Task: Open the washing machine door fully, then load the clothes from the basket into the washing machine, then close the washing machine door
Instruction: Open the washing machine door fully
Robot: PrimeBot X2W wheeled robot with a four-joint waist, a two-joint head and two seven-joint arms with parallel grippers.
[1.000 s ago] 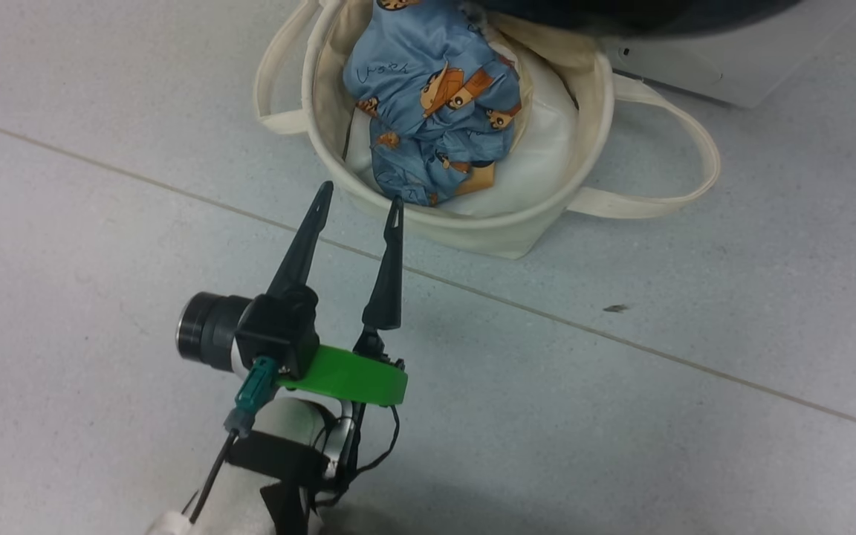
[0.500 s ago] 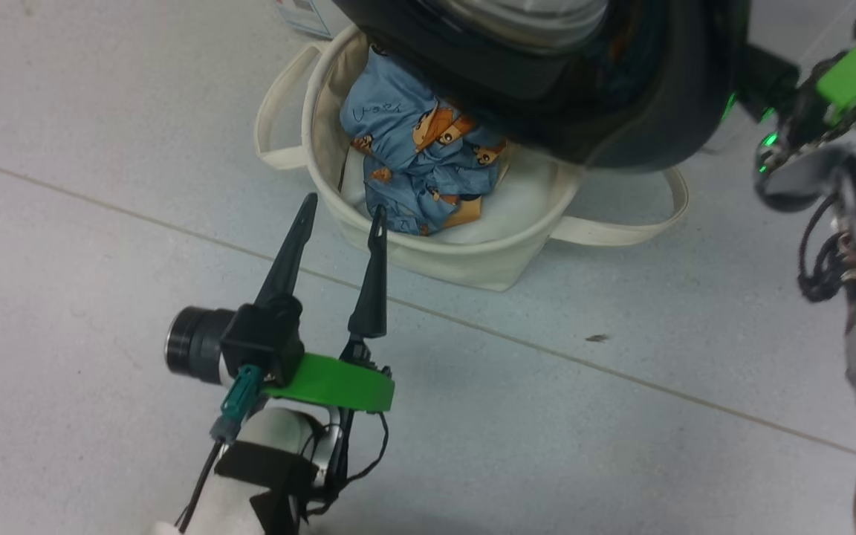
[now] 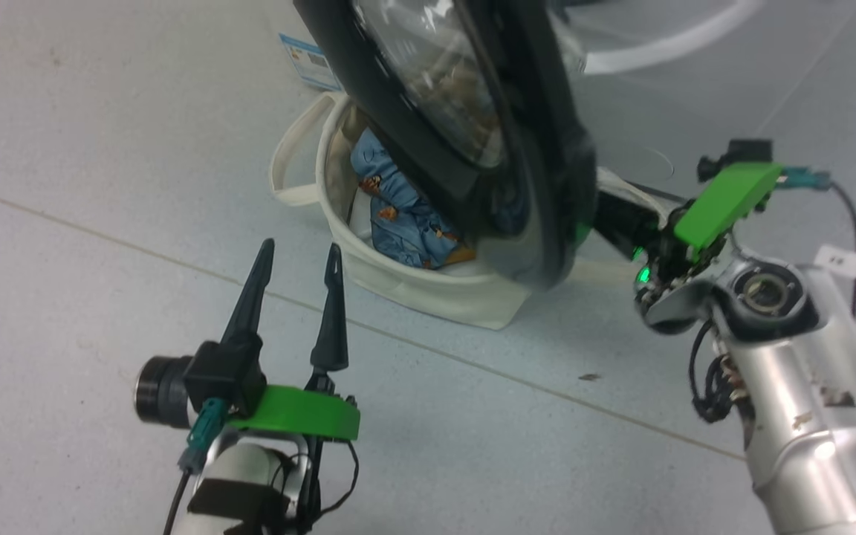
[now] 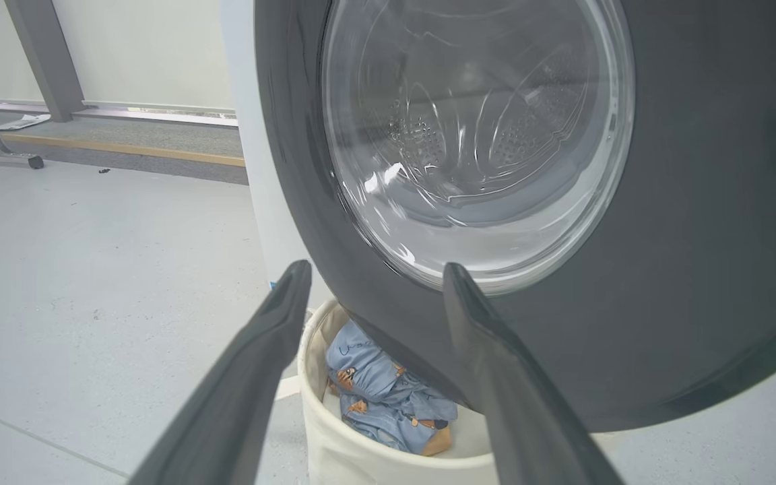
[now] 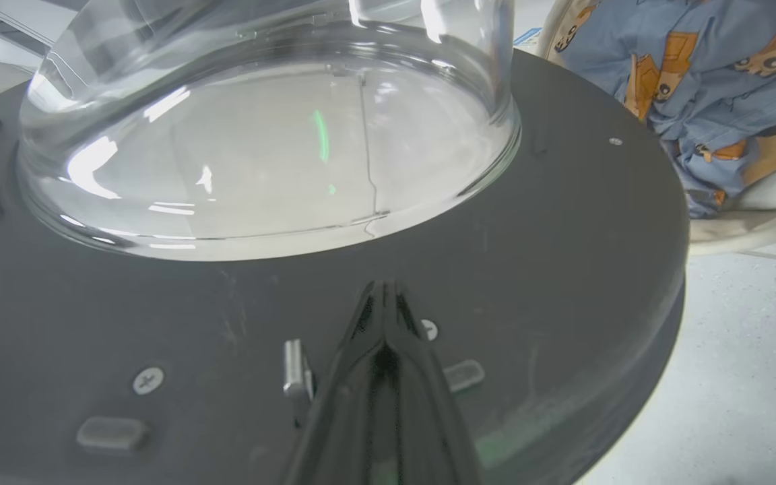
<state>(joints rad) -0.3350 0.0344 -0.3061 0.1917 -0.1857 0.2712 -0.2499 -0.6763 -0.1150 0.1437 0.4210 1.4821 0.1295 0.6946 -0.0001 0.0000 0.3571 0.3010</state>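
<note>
**Item 1, basket** (image 3: pixel 398 281): cream canvas tub standing on the grey floor (image 3: pixel 472 416). It is the reference for every entry below.

**Item 2, clothes** (image 3: pixel 406 223): blue bear-print fabric, bunched inside the basket on a white bundle (image 4: pixel 472 431). In the head view the door partly covers them.

**Item 3, washing machine door** (image 3: pixel 547 186): black rim around a clear glass bowl (image 5: pixel 260 135). It stands swung out part-way, its lower edge hanging over the basket's mouth.

**Item 4, washing machine** (image 4: pixel 250 135): white cabinet rising just behind the basket, with a blue label (image 3: pixel 305 63) on its front near the basket's far side.

**Item 5, left end effector** (image 3: pixel 302 245): fingers spread wide with nothing between them. It is poised above the floor on the near side of the basket, tips aimed at it and short of the rim. In the left wrist view the clothes are framed between the two fingers, beyond the tips.

**Item 6, right end effector** (image 5: pixel 382 289): fingers pressed together, pinching nothing. The tips lie at the door's inner face, just beneath the glass bowl. They probably touch the face, though this is not certain. The basket and clothes lie past the door's rim, off to one side of the tips.
</note>
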